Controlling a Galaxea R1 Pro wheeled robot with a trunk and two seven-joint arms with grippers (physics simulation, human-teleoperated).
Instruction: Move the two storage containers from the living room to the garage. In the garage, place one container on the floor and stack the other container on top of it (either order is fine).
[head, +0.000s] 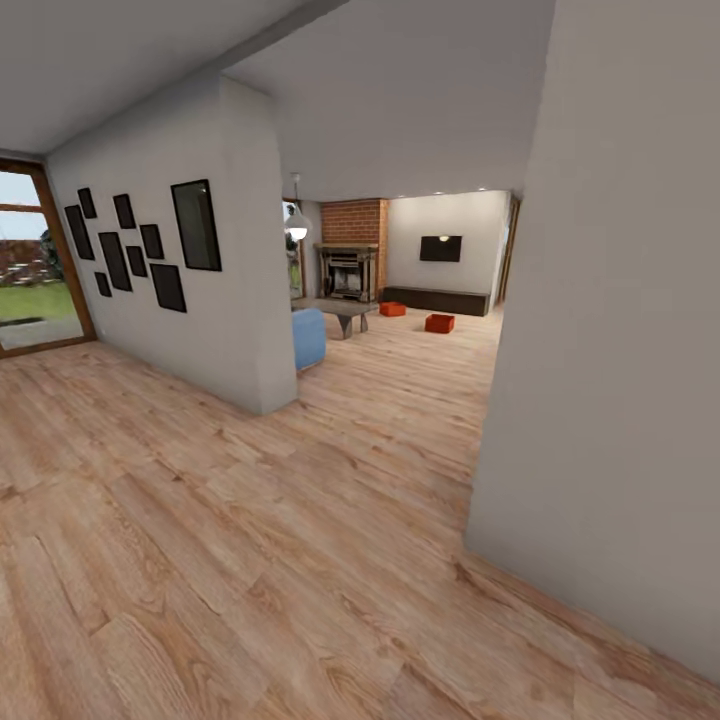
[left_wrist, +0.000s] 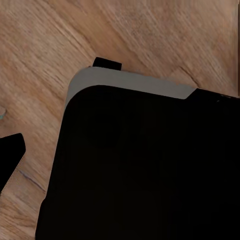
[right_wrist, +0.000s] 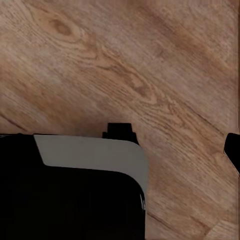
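Two storage containers, both orange-red, sit well apart on the light wood plank floor (head: 250, 520) of the living room: one (head: 439, 323) before the dark low cabinet (head: 440, 299) under the wall TV (head: 440, 248), the other (head: 392, 309) nearer the brick fireplace (head: 350, 265). The wrist views show dark robot bodywork over planks; whether either arm's fingers are parted or clenched cannot be told, and nothing is seen held.
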